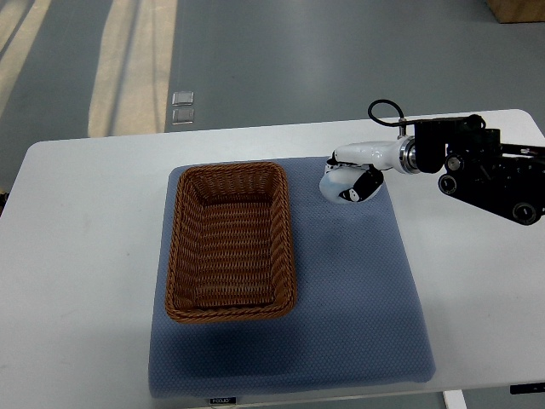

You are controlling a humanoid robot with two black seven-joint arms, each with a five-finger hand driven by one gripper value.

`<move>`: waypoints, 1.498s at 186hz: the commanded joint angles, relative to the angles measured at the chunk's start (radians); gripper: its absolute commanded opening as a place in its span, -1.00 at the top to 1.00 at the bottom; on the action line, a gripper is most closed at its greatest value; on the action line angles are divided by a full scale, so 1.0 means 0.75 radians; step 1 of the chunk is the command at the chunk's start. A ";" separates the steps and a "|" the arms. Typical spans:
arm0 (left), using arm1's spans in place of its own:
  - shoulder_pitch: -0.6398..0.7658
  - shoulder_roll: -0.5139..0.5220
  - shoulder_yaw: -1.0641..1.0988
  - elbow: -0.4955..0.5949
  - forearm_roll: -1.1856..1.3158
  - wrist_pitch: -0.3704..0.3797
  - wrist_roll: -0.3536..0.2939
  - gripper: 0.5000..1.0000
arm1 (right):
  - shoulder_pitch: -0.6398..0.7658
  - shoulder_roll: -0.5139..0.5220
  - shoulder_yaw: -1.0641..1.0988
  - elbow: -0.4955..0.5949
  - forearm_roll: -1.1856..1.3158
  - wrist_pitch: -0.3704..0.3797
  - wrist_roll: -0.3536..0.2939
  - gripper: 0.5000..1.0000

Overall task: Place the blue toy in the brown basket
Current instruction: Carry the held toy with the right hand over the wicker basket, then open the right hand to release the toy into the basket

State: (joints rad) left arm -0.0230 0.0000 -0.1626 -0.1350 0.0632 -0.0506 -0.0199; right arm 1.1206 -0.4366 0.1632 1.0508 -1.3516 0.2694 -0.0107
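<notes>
Nearest me the blue mat (358,324) lies on the white table (77,256), and on its left half sits the brown basket (230,243), long side running away from me. Farther off, at the mat's far right corner and well apart from the basket, my right hand (349,181) reaches in from the right, low over the cloth. The blue toy is at its fingers, but I cannot tell how far the hand is closed or whether it holds the toy.

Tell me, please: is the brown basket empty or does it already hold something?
Empty. Only the woven bottom of the brown basket is visible inside, with no toy. The right hand is beside it, over the blue mat.
</notes>
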 commanded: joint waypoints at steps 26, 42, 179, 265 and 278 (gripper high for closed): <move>0.000 0.000 0.000 0.000 0.000 0.000 0.002 -1.00 | 0.136 0.036 0.067 0.004 0.090 -0.003 0.026 0.92; 0.000 0.000 0.000 0.000 0.002 0.000 0.000 -1.00 | 0.156 0.097 0.067 0.004 0.143 -0.018 0.037 0.90; 0.000 0.000 0.000 0.000 0.002 0.000 0.000 -1.00 | -0.159 0.474 0.071 -0.049 0.190 -0.187 0.067 0.70; 0.000 0.000 0.000 0.000 0.000 0.000 0.000 -1.00 | -0.177 0.482 0.073 -0.049 0.193 -0.224 0.074 -0.53; 0.000 0.000 0.000 0.000 0.002 0.000 0.000 -1.00 | -0.165 0.480 0.114 -0.049 0.197 -0.222 0.080 -0.55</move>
State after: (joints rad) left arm -0.0230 0.0000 -0.1626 -0.1350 0.0635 -0.0506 -0.0199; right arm 0.9863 -0.0738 0.2180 1.0139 -1.2073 0.1023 0.0437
